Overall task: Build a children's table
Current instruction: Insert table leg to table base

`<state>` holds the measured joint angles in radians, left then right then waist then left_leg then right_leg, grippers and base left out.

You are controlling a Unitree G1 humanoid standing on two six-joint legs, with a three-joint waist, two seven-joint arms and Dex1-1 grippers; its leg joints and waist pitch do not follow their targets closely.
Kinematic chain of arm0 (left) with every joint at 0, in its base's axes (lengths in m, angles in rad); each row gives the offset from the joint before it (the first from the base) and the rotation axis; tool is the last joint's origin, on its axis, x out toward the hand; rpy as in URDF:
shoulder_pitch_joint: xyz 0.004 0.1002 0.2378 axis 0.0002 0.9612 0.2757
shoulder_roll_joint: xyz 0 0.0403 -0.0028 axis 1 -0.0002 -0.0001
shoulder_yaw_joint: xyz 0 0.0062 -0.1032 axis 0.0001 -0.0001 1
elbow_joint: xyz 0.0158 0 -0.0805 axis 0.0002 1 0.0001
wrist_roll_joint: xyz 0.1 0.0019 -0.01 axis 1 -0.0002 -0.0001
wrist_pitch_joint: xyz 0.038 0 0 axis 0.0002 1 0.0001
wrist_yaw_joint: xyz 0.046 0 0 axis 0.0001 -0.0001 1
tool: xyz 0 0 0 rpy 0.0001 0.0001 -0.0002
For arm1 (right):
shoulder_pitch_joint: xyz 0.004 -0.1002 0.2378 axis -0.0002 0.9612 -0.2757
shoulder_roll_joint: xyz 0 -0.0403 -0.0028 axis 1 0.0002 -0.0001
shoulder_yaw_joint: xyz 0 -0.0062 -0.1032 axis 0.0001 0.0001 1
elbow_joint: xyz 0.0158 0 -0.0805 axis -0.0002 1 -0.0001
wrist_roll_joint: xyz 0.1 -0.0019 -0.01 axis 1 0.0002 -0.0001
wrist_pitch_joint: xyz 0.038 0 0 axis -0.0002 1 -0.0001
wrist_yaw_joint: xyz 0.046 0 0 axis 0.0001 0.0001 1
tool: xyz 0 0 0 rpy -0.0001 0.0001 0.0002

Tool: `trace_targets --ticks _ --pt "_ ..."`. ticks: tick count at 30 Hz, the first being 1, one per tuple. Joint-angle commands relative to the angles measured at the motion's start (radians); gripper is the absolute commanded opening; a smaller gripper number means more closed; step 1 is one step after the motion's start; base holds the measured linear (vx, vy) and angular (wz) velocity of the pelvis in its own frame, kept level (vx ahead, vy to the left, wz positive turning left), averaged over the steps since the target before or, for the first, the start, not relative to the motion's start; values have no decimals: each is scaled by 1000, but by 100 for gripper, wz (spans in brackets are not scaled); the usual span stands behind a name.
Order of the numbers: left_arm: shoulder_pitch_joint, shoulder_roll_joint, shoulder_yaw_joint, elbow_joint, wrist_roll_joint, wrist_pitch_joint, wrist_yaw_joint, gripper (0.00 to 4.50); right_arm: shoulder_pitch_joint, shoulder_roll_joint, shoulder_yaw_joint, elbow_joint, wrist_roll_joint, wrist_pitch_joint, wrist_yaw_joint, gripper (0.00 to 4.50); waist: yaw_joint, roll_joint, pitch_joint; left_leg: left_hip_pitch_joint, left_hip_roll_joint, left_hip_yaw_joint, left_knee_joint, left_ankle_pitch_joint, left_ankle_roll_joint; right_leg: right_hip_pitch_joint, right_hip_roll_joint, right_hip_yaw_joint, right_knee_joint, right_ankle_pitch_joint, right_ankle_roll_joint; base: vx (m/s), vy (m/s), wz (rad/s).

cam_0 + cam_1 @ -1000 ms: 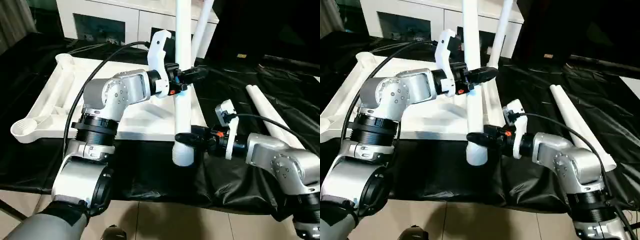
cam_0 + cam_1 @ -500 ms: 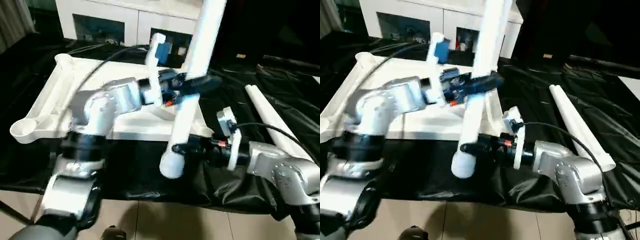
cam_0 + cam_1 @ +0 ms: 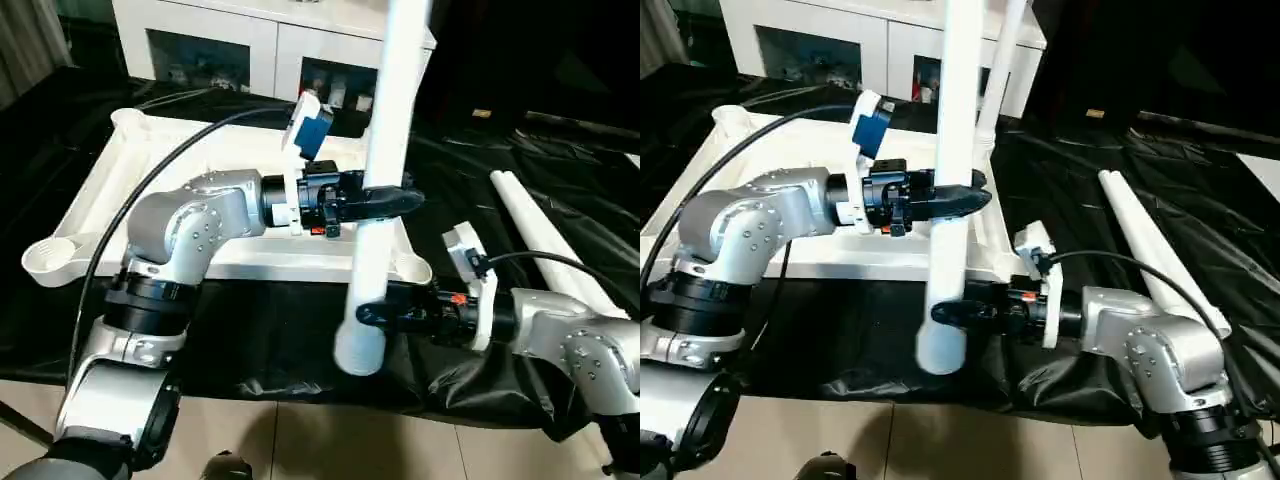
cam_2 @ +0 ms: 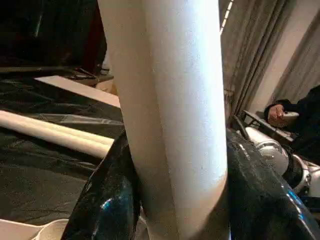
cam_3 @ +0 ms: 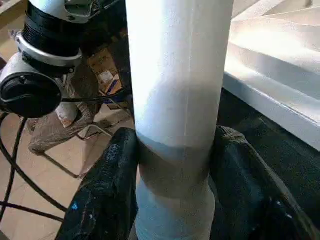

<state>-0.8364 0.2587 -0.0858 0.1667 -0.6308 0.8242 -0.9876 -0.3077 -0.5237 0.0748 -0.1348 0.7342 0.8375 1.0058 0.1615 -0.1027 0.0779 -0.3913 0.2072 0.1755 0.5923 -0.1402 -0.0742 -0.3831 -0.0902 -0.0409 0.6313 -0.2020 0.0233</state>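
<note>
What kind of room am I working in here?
Likely a home-style room or lab mock-up: a white cabinet with glass doors behind, tiled floor, and black sheeting under the tabletop.

White leg (image 3: pixel 385 170) near upright, slightly tilted, off table top (image 3: pixel 120 190); you see spare leg (image 3: pixel 545 235) lying flat on right.

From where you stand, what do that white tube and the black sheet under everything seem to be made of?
The tube leg looks like matte white plastic: smooth, even, with a faint seam line. The black sheet seems to be thin glossy plastic film, judging by its wrinkles and shiny highlights.
</note>
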Motion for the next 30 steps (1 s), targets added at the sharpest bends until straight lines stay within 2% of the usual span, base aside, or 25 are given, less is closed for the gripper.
trace_targets --ticks 1,2,7,11,13,16,17,18,23,26,30 --pt "-20 0 -3 10 46 -27 36 197 -8 -12 -30 -13 12 -8 13 181 -3 3 -85 27 16 3 -67 -187 -55 34 -45 25 -68 -129 -174 0 0 0" --pt "-26 -8 7 20 55 -29 69 196 -9 -10 -30 -14 9 -9 9 181 -3 5 -86 28 17 2 -67 -187 -55 34 -45 24 -66 -126 -176 0 0 0" --pt "-49 -33 30 55 78 -44 144 195 -9 -10 -27 -12 -1 -27 1 180 -1 2 -85 28 16 3 -66 -198 -54 34 -45 25 -70 -142 -175 0 0 0" --pt "-66 -61 57 83 86 -66 222 191 -11 9 -28 -1 -41 -72 -26 180 -1 0 -85 26 16 2 -65 -195 -55 36 -46 25 -72 -148 -168 0 0 0" --pt "-67 -66 61 83 82 -62 231 190 -14 13 -30 2 -39 -68 -31 236 -1 0 -86 26 16 2 -65 -186 -50 36 -45 24 -69 -135 -173 0 0 0" --pt "-72 -70 62 83 77 -46 237 187 -22 18 -30 -2 -33 -52 -33 256 -3 -5 -87 25 16 3 -62 -165 -39 37 -43 23 -66 -101 -182 0 0 0" --pt "-72 -70 62 83 78 -45 237 187 -22 18 -30 -3 -33 -51 -33 263 -3 -3 -87 26 16 3 -62 -164 -38 37 -44 23 -66 -102 -182 0 0 0" --pt "-75 -70 59 85 78 -39 236 187 -25 15 -24 -8 -39 -48 -36 290 -3 -4 -86 26 16 3 -63 -164 -35 36 -43 23 -67 -110 -181 0 0 0" --pt "-82 -73 64 95 67 -17 245 187 -33 12 -15 4 -52 -51 -40 299 -3 -2 -86 27 16 3 -63 -178 -42 36 -44 24 -69 -136 -172 0 0 0" --pt "-91 -80 90 109 33 38 281 186 -46 18 -17 23 -53 -14 -61 299 -4 -1 -86 27 15 2 -63 -179 -46 36 -44 23 -67 -132 -177 0 0 0" --pt "-88 -76 82 109 50 39 304 185 -51 19 -11 32 -50 9 -71 299 -3 0 -87 27 16 1 -64 -175 -45 36 -43 23 -67 -117 -171 0 0 0"
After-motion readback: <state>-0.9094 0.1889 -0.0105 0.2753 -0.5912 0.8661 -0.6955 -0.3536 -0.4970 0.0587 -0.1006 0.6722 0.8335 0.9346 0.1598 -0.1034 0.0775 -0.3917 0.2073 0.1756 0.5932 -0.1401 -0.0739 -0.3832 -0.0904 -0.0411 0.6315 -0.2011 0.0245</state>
